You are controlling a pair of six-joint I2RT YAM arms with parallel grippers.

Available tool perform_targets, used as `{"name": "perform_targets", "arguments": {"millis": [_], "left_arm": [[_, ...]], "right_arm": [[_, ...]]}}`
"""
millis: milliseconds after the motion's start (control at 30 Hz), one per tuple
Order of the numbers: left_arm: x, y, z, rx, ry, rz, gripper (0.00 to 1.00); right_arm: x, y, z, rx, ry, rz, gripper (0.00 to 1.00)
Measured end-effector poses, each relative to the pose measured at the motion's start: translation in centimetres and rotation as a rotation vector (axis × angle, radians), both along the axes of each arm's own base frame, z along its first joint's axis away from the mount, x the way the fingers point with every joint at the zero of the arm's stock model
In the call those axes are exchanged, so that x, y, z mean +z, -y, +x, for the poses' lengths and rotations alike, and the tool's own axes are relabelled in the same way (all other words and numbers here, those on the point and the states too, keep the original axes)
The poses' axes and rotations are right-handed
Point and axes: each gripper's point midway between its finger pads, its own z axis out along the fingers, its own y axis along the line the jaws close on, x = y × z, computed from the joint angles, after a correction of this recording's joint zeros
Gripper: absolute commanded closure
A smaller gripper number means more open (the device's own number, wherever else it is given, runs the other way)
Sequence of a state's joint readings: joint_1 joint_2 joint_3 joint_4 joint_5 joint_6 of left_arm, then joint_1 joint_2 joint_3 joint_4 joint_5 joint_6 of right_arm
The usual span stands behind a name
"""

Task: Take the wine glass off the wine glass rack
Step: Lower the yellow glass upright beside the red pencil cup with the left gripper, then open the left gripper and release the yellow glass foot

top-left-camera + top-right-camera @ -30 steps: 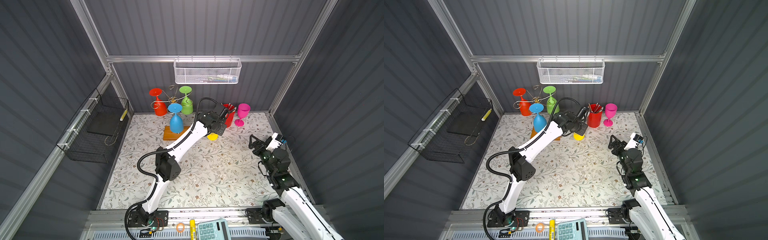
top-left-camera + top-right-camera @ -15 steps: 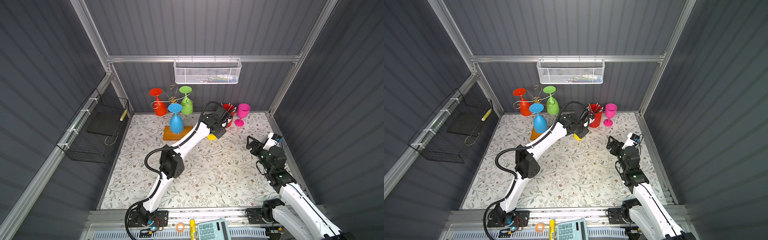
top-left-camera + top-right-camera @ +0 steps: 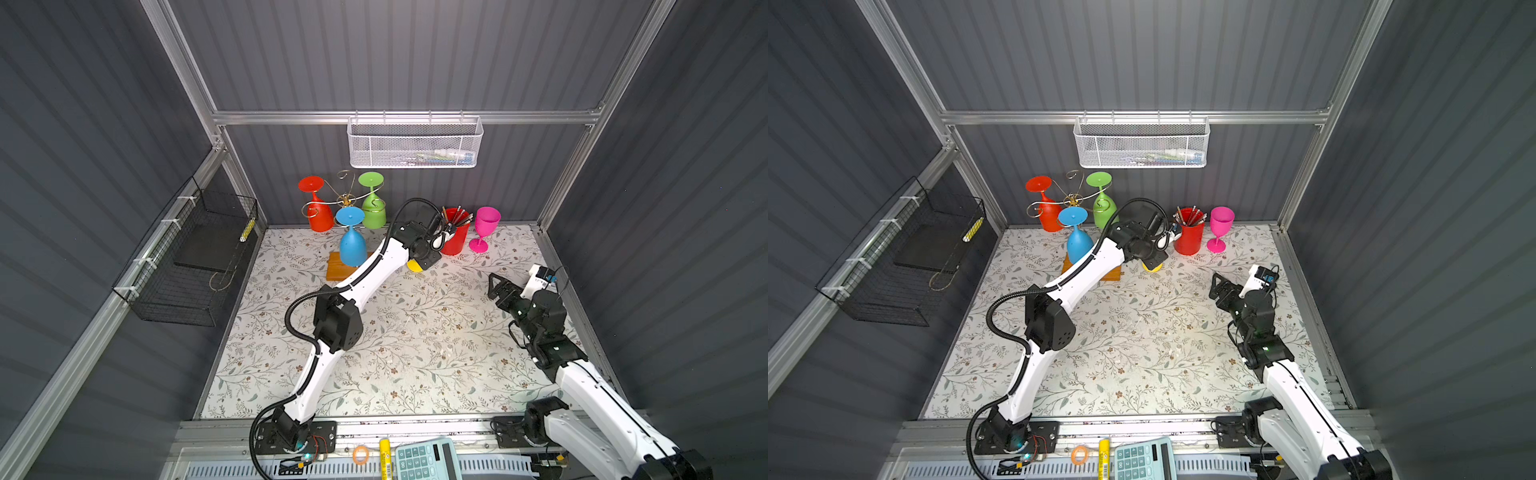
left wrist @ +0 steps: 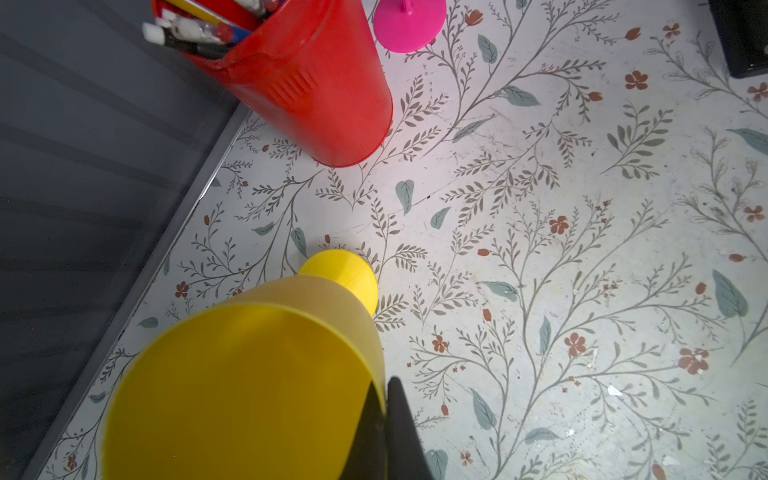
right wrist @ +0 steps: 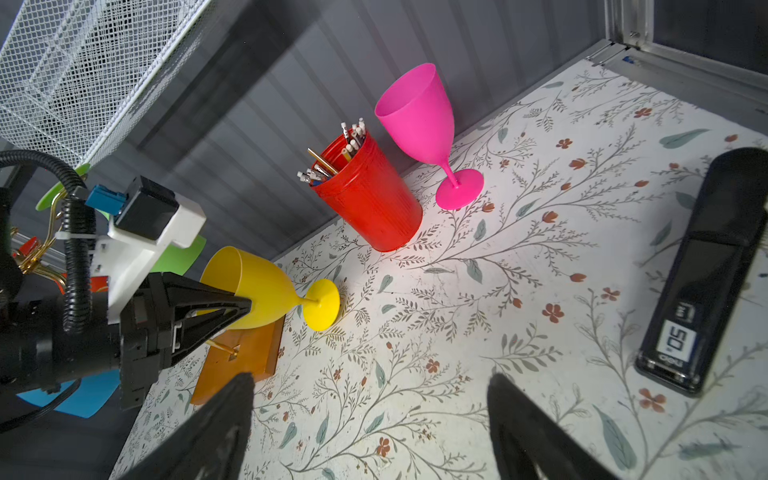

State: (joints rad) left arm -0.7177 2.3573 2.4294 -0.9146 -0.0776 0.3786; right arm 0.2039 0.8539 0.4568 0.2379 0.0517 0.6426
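Pinching the yellow glass [image 5: 266,286] by the wall of its bowl, the left gripper [image 5: 244,305] is closed tight on it. One finger lies outside the rim and the other, I judge, inside. The glass is off the rack [image 3: 346,200] and tilted over the table [image 5: 457,299], foot lowermost. Whether the foot touches the table I cannot tell. A rim grip leaves stem and foot free, which suits standing the glass upright.

The rack's wooden base is just beside it. On the wire scrolls above, the blue [image 3: 352,245], red [image 3: 320,212] and green [image 3: 372,212] glasses hang upside down by their feet. Along the back wall stand a red cup [image 3: 455,243] of pencils and a pink glass [image 3: 485,224], upright; the yellow one probably joins that row.

The right gripper [image 5: 370,377], jaws wide and empty, hovers well apart, out of the way.
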Motion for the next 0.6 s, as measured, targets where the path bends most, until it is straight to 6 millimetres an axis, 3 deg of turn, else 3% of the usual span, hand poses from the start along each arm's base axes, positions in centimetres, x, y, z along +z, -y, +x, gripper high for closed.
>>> {"name": "perform_targets", "arguments": {"millis": [367,600], "left_arm": [[0.5,-0.1,1.4,0.001,0.035,-0.03,1.0],[-1.2,0.5,2.0,-0.008,0.028,-0.025,1.0]], "right_arm": [[-0.9,-0.9,0.4,0.023,-0.023,-0.006,0.12],[-0.7,-1.2,0.6,0.031,-0.012,-0.005,0.12]]}}
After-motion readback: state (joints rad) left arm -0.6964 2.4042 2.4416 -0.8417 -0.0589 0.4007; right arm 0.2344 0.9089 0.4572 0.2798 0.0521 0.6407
